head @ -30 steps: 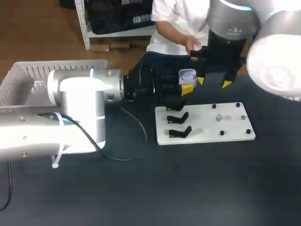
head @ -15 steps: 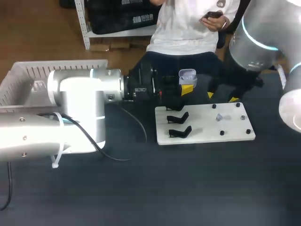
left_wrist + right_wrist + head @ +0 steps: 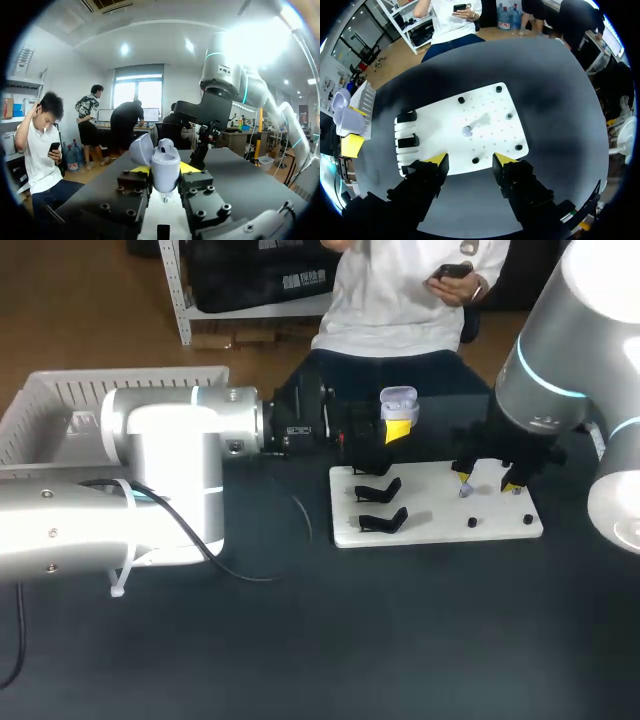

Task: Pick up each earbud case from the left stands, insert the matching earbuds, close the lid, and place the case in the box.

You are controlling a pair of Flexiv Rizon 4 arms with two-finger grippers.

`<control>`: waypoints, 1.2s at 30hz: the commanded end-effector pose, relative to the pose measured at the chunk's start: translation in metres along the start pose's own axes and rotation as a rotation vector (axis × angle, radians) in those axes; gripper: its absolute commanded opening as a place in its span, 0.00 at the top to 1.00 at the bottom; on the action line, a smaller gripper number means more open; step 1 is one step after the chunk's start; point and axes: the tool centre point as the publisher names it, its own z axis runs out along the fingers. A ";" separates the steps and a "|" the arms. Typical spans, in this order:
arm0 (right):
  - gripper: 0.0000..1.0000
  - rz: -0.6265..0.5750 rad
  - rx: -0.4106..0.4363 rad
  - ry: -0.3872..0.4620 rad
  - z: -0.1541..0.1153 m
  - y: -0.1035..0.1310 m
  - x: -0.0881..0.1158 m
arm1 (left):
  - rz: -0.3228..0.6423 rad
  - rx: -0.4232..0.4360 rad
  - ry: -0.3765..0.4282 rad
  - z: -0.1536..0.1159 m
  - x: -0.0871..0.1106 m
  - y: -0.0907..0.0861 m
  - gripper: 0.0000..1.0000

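Observation:
My left gripper [image 3: 397,428] is shut on a lavender earbud case [image 3: 398,400], held upright above the far left corner of the white board [image 3: 430,515]. In the left wrist view the case [image 3: 165,167] sits between my left gripper's [image 3: 165,171] yellow tips, lid [image 3: 141,150] open, with one earbud [image 3: 166,146] seated in it. My right gripper [image 3: 487,477] hangs open over the board's right half. A small loose earbud [image 3: 465,490] lies on the board there; in the right wrist view this earbud [image 3: 467,131] is just ahead of the open right gripper [image 3: 470,160].
Three empty black stands [image 3: 378,490] line the board's left side, and black pegs [image 3: 471,523] dot its right half. A white basket [image 3: 60,405] stands at the table's far left, behind my left arm. A cable [image 3: 290,505] trails on the dark tabletop left of the board.
My right arm has drawn back from the case and come down to the right, over the board's loose earbud. The left arm and case have stayed put.

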 end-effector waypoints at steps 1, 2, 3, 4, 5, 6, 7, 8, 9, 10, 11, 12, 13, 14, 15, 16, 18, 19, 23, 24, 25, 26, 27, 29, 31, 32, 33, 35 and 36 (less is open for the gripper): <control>0.39 0.027 0.004 0.009 0.020 0.004 -0.005 | 0.006 -0.011 -0.008 0.000 0.002 -0.003 1.00; 0.47 0.031 0.006 0.017 0.023 0.004 -0.005 | 0.006 -0.011 -0.008 0.000 0.002 -0.003 1.00; 0.50 0.034 0.005 0.019 0.026 0.004 -0.006 | 0.006 -0.011 -0.008 0.000 0.002 -0.003 1.00; 0.48 0.040 0.004 0.023 0.028 0.005 -0.007 | 0.006 -0.011 -0.008 0.000 0.002 -0.003 1.00; 0.46 0.040 0.004 0.025 0.030 0.005 -0.007 | 0.006 -0.011 -0.008 0.000 0.002 -0.003 1.00; 0.47 0.041 0.005 0.026 0.032 0.005 -0.008 | 0.006 -0.011 -0.008 0.000 0.002 -0.003 1.00; 0.46 0.046 0.000 0.034 0.034 0.006 -0.008 | 0.006 -0.011 -0.008 0.000 0.002 -0.003 1.00; 0.49 0.048 0.001 0.034 0.036 0.007 -0.009 | 0.006 -0.011 -0.008 0.000 0.002 -0.003 1.00; 0.49 0.052 -0.003 0.038 0.037 0.008 -0.009 | 0.006 -0.011 -0.008 0.000 0.002 -0.003 1.00; 0.50 0.051 -0.003 0.039 0.039 0.009 -0.010 | 0.006 -0.011 -0.008 0.000 0.002 -0.003 1.00; 0.51 0.050 -0.002 0.039 0.040 0.010 -0.010 | 0.006 -0.011 -0.008 0.000 0.002 -0.003 1.00; 0.51 0.048 -0.002 0.040 0.041 0.010 -0.010 | 0.006 -0.011 -0.008 0.000 0.002 -0.003 1.00; 0.51 0.048 -0.003 0.040 0.042 0.011 -0.010 | 0.006 -0.011 -0.008 0.000 0.002 -0.003 1.00; 0.51 0.047 -0.003 0.039 0.044 0.012 -0.011 | 0.006 -0.011 -0.008 0.000 0.002 -0.003 1.00; 0.51 0.044 -0.002 0.039 0.045 0.012 -0.011 | 0.006 -0.011 -0.008 0.000 0.002 -0.003 1.00; 0.51 0.043 -0.002 0.038 0.046 0.013 -0.011 | 0.006 -0.011 -0.008 0.000 0.002 -0.003 1.00; 0.52 0.041 -0.006 0.041 0.049 0.014 -0.012 | 0.006 -0.011 -0.008 0.000 0.002 -0.003 1.00; 0.52 0.043 -0.009 0.044 0.050 0.014 -0.012 | 0.006 -0.011 -0.008 0.000 0.002 -0.003 1.00; 0.53 0.042 -0.007 0.045 0.052 0.015 -0.010 | 0.006 -0.011 -0.008 0.000 0.002 -0.003 1.00; 0.53 0.042 -0.008 0.046 0.053 0.014 -0.010 | 0.006 -0.011 -0.008 0.000 0.002 -0.003 1.00; 0.53 0.045 -0.006 0.047 0.054 0.014 -0.010 | 0.006 -0.011 -0.008 0.000 0.002 -0.003 1.00; 0.53 0.050 -0.007 0.049 0.055 0.013 -0.010 | 0.006 -0.011 -0.008 0.000 0.002 -0.003 1.00; 0.53 0.053 -0.008 0.050 0.055 0.012 -0.010 | 0.006 -0.011 -0.008 0.000 0.002 -0.003 1.00; 0.55 0.058 -0.010 0.053 0.056 0.011 -0.010 | 0.006 -0.011 -0.008 0.000 0.002 -0.003 1.00; 0.55 0.060 -0.010 0.053 0.057 0.012 -0.010 | 0.006 -0.011 -0.008 0.000 0.002 -0.003 1.00; 0.55 0.061 -0.012 0.053 0.058 0.012 -0.010 | 0.006 -0.011 -0.008 0.000 0.002 -0.003 1.00; 0.55 0.063 -0.013 0.053 0.059 0.012 -0.010 | 0.006 -0.011 -0.008 0.000 0.002 -0.003 1.00; 0.57 0.065 -0.014 0.054 0.061 0.013 -0.011 | 0.006 -0.011 -0.008 0.000 0.002 -0.003 1.00; 0.57 0.067 -0.015 0.054 0.061 0.014 -0.011 | 0.006 -0.011 -0.008 0.000 0.002 -0.003 1.00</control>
